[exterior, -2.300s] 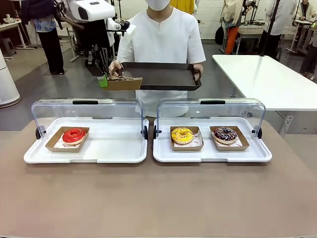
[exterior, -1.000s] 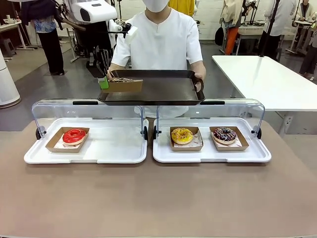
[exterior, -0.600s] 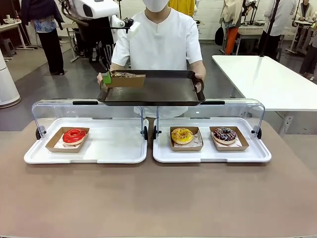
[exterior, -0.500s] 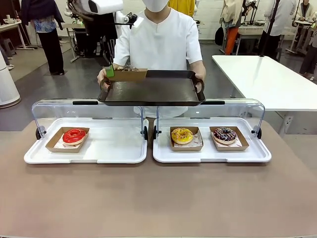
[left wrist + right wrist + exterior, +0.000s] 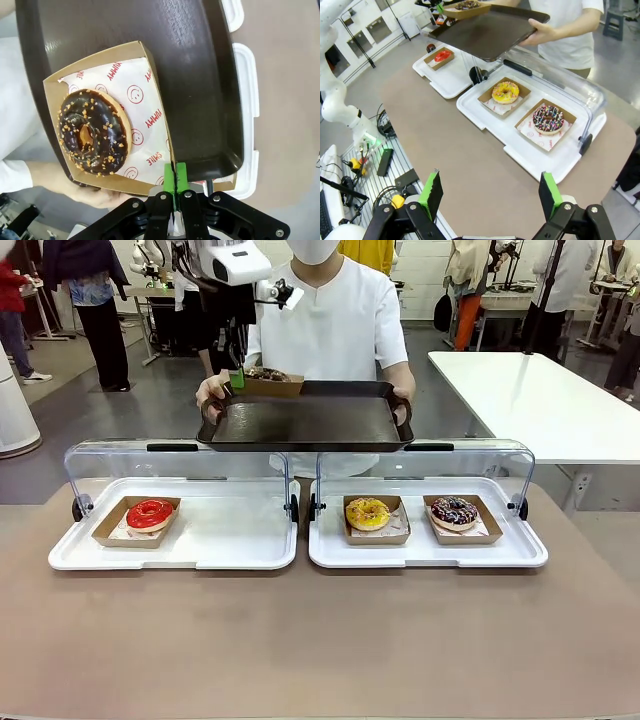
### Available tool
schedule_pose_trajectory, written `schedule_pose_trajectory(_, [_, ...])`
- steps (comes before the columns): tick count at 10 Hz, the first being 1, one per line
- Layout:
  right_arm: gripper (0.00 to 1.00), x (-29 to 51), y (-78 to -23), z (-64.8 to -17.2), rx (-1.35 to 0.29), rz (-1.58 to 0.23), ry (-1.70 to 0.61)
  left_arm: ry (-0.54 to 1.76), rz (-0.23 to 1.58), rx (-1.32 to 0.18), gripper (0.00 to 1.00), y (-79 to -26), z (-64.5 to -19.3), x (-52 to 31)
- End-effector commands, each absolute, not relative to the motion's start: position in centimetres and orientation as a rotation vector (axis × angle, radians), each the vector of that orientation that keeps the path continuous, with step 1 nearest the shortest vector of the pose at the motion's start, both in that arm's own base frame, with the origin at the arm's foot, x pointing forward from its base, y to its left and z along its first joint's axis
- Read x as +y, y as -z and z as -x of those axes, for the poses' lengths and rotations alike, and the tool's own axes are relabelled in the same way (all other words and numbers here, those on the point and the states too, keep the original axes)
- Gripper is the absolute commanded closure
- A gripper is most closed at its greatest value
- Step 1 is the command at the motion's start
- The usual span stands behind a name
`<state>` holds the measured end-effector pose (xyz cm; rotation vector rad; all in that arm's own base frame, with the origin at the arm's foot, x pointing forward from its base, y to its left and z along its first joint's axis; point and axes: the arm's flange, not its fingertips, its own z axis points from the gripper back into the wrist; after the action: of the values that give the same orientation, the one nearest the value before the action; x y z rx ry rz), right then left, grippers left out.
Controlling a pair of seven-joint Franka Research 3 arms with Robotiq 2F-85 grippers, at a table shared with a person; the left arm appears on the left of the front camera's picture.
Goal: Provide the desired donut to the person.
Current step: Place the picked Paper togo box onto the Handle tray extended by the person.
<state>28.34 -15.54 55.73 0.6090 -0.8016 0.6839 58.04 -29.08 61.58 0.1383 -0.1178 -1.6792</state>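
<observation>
Pinch grip: left gripper (image 5: 175, 176) is clamped flat on the near rim of the cardboard boat (image 5: 155, 80), so the chocolate donut (image 5: 92, 131) rides untouched just beyond the fingertips. Boat hangs over a corner of the dark serving tray (image 5: 205, 75) held out by the person (image 5: 330, 320); contact unclear. Person's hand (image 5: 97, 197) grips the tray edge right beside the fingers, a likely bump risk. Right gripper (image 5: 490, 186) is spread wide, empty; yellow donut (image 5: 505, 92) and sprinkled donut (image 5: 548, 118) lie well ahead in a white display tray (image 5: 530, 150).
</observation>
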Motion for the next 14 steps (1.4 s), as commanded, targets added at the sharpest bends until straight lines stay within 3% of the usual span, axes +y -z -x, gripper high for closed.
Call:
schedule_pose_trajectory(1, [0.0,-15.5,-55.6,-28.3,-0.801,-0.609,-0.683,1.659,-0.135,-0.092,0.99,-62.3,-60.1,-28.7])
schedule_pose_trajectory(11, [0.0,-15.5,-55.6,-28.3,-0.801,-0.609,-0.683,1.647,-0.093,-0.05,0.99,-58.6,-60.8,-27.7])
schedule_pose_trajectory(12, [0.0,-15.5,-55.6,-28.3,-0.801,-0.609,-0.683,1.651,-0.09,-0.047,0.63,-58.7,-60.9,-27.6])
schedule_pose_trajectory(13, [0.0,-15.5,-55.6,-28.3,-0.801,-0.609,-0.683,1.654,-0.088,-0.044,0.39,-58.9,-60.9,-27.6])
schedule_pose_trajectory(14, [0.0,-15.5,-55.6,-28.3,-0.801,-0.609,-0.683,1.655,-0.086,-0.044,0.03,-58.9,-60.8,-27.6])
